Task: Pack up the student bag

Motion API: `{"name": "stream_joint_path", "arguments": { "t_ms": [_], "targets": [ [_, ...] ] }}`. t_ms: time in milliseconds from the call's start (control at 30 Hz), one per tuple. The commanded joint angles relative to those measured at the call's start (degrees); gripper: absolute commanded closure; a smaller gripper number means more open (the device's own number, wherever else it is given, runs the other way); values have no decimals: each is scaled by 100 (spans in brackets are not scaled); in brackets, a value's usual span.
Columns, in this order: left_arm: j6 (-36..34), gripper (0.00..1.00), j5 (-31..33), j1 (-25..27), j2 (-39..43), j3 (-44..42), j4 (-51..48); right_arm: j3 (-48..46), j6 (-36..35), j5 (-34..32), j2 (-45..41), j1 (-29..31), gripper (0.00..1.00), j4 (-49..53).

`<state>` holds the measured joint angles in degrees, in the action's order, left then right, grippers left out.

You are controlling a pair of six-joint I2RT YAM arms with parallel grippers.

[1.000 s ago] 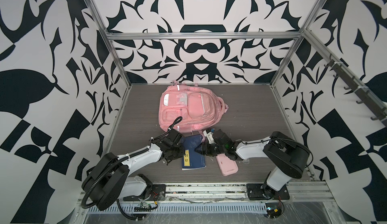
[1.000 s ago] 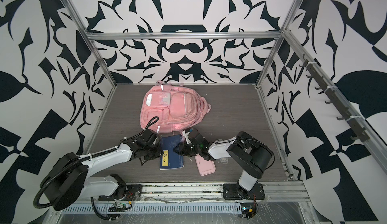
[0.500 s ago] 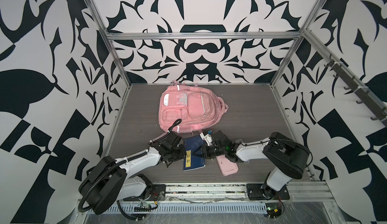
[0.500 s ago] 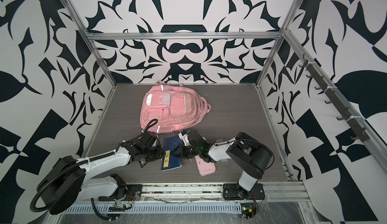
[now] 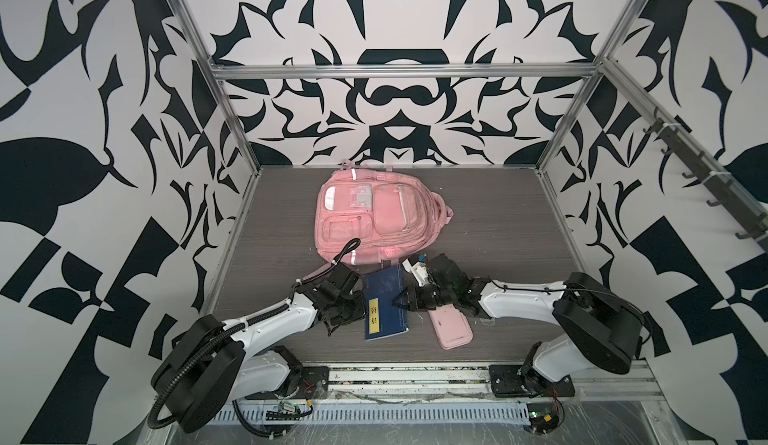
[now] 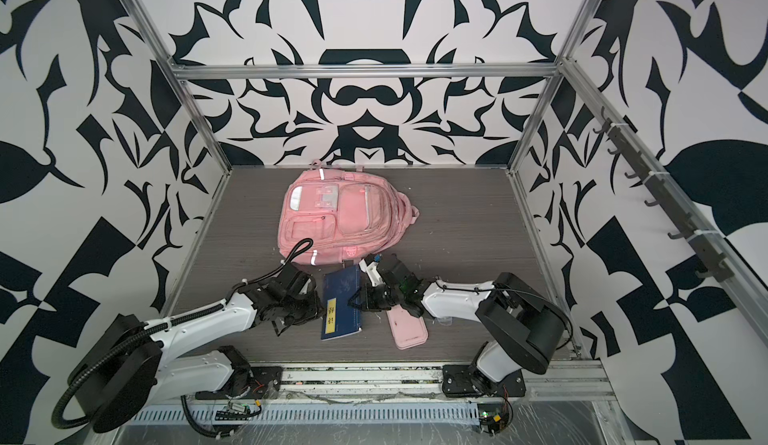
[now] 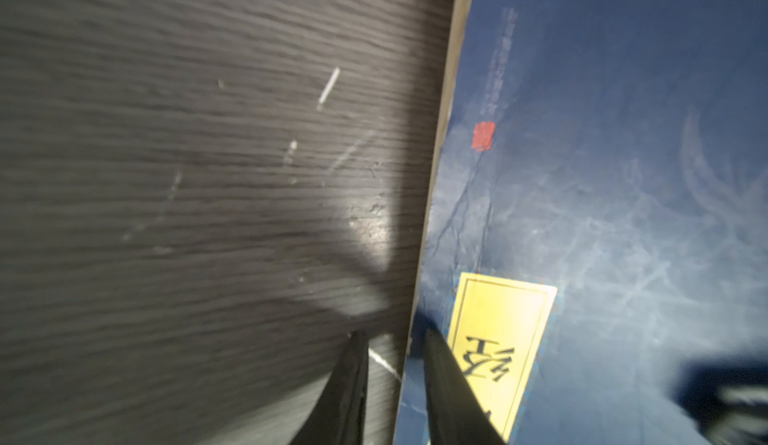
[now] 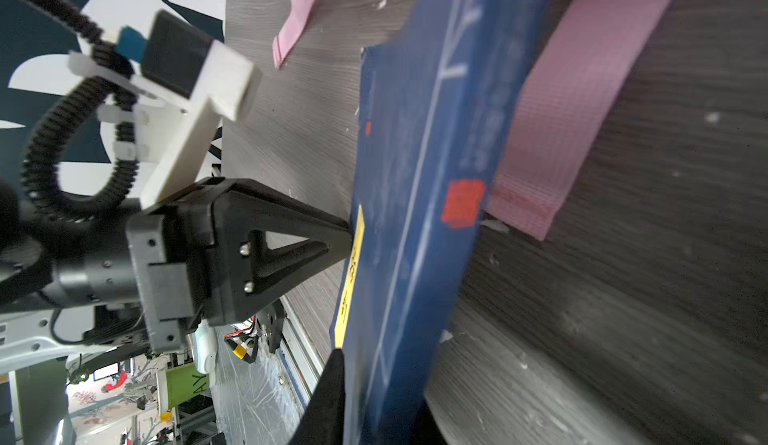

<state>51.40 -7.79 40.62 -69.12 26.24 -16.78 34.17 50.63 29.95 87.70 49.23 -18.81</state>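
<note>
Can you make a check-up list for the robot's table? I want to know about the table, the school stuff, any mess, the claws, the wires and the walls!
Surface: dark wood-grain table, scratched.
Job's things: pink backpack lies flat at the back. The blue book is in front of it. The pink pencil case is beside the book, partly under the right arm.
Clutter: small white flecks on the table.
Grippers: left gripper has its jaws slightly apart at the book's left edge. The right gripper is closing on the book's right edge.
Cables: black hose arches over the backpack's near corner. There are loose wires by the front rail.
Surroundings: black-and-white patterned walls, metal frame, hook rail.
</note>
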Motion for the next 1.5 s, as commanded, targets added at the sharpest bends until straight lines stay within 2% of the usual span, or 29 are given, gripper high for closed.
{"name": "stream_joint_path", "arguments": {
  "t_ms": [0,133,233,333,467,567,733,900,1067,1267,1467],
  "targets": [
    [-24,72,-1,34,-195,-86,-635,202,-97,4,11,5,82,-95],
    [-133,69,60,34,-131,15,-799,234,-183,-25,-134,-27,91,93],
    [-379,60,321,31,86,268,-1155,256,-360,-15,-457,-207,99,443],
    [-746,47,729,25,274,701,-1540,312,-551,91,-906,-554,100,849],
    [-1289,40,1208,25,107,1593,-1889,496,-924,221,-1590,-1148,100,1594],
    [-1712,39,1397,25,-338,2369,-1986,672,-1217,302,-2110,-1793,100,2191],
    [-2320,36,1629,26,-1594,3787,-1963,827,-1381,505,-2729,-3070,100,2607],
    [-2894,34,1887,80,-3056,5536,-2222,883,-1305,656,-2946,-4250,100,2834],
    [-3495,33,2443,311,-4195,7100,-2561,756,-1079,1055,-3013,-5213,100,2793],
    [-4085,30,3019,481,-5231,8335,-2933,653,-1021,1348,-3048,-5468,100,2735],
    [-4390,29,3233,526,-5877,8933,-3048,642,-1028,1427,-3119,-5477,100,2743]
  ]
}}
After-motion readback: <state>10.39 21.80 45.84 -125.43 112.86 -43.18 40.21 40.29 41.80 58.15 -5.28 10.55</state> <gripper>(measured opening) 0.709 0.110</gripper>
